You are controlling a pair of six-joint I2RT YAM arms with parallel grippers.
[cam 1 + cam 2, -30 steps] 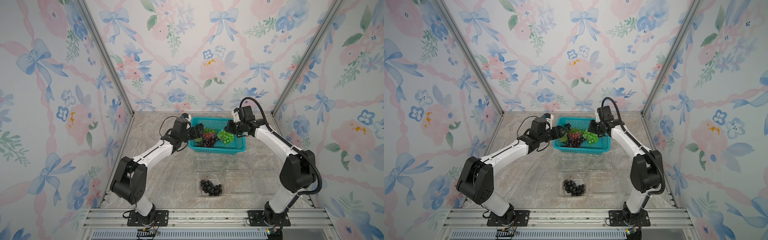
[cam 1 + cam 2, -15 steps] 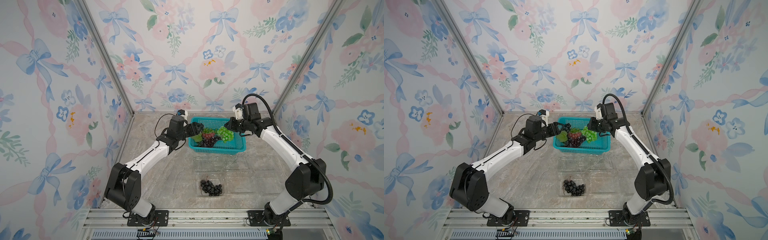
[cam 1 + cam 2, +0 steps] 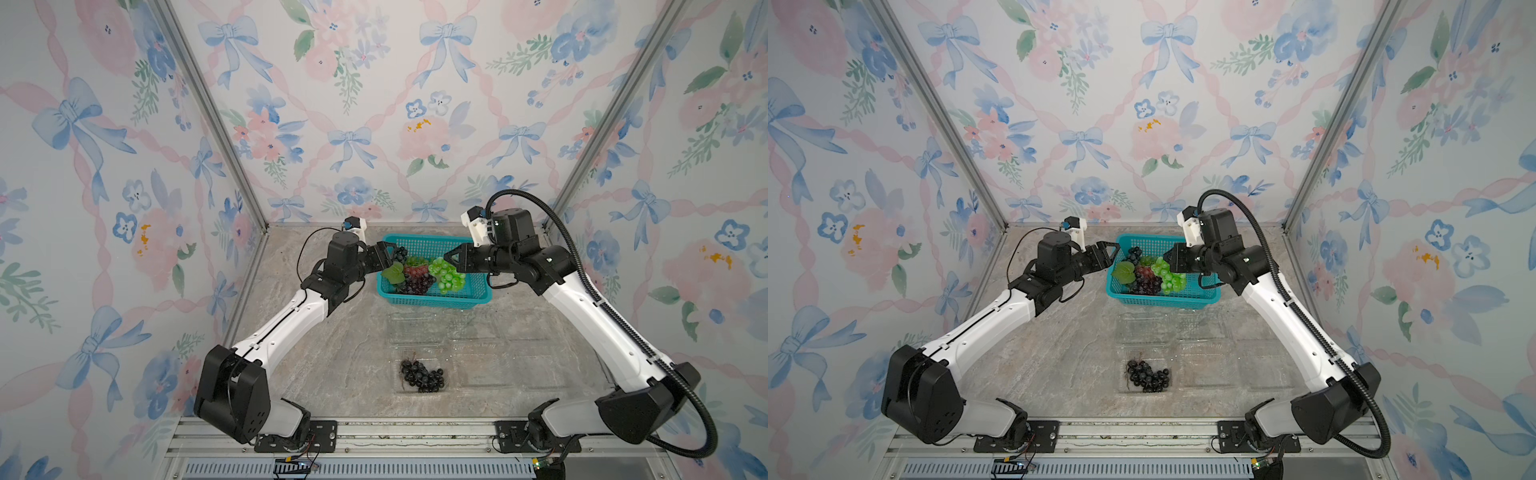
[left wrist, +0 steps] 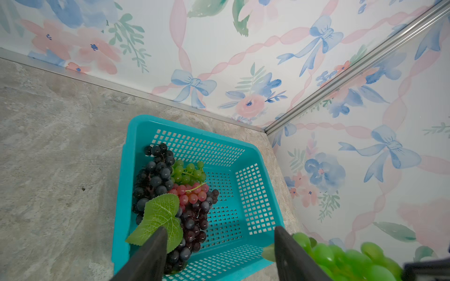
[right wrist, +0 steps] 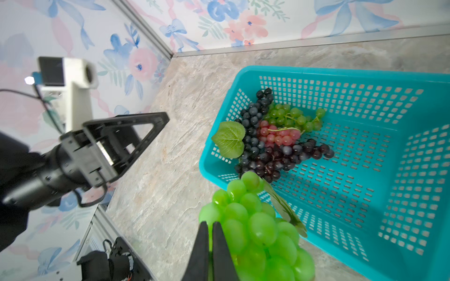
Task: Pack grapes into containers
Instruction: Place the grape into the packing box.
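A green bunch point(image 5: 255, 226) hangs above the basket point(image 3: 432, 299), pinched in the right claw point(image 5: 210, 225), whose jaws are closed tight (berries hide the part it grips). More grapes point(image 4: 170, 194), dark, red and green with one leaf, lie in the basket's left end. A dark bunch point(image 3: 422, 376) sits in one of the clear containers point(image 3: 415, 332) nearer the bases. The other containers are hard to make out against the marbled table point(image 3: 332, 353). Flowered walls point(image 3: 374, 104) close three sides. The left claw point(image 3: 388, 253) is raised beside the basket's left end, jaws wide apart and empty. Both arms reach forward.
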